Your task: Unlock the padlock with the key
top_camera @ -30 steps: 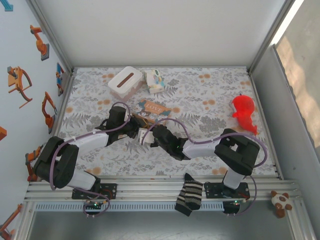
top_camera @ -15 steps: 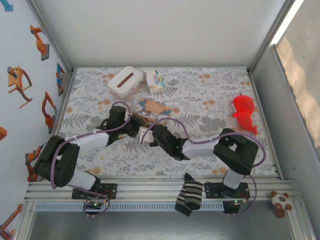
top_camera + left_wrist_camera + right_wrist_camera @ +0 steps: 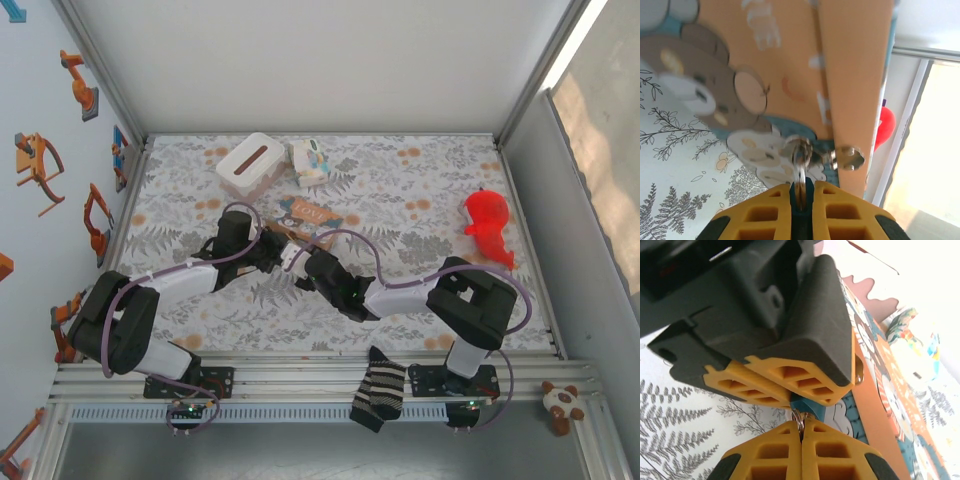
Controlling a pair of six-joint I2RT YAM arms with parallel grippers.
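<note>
In the left wrist view my left gripper [image 3: 802, 187] is shut on the padlock [image 3: 809, 194], a small dark blue lump wedged between the yellow fingers. A silver ring [image 3: 797, 150] sticks out of it, and a silver key [image 3: 847, 157] hangs to the right. The right wrist view shows my right gripper [image 3: 801, 426] shut on that thin silver ring, just under the padlock [image 3: 810, 409] and the left arm's fingers [image 3: 790, 380]. From above, the left gripper [image 3: 272, 252] and the right gripper [image 3: 298, 262] meet tip to tip at mid-table.
The brown "LOVE" printed box [image 3: 308, 213] lies right behind the grippers. A white tissue box [image 3: 252, 165] and a small patterned box [image 3: 310, 160] sit at the back. A red toy [image 3: 487, 228] is at the right, and a striped sock [image 3: 378, 390] hangs over the front rail.
Both grippers are about where they were, still joined. The printed box is about where it was.
</note>
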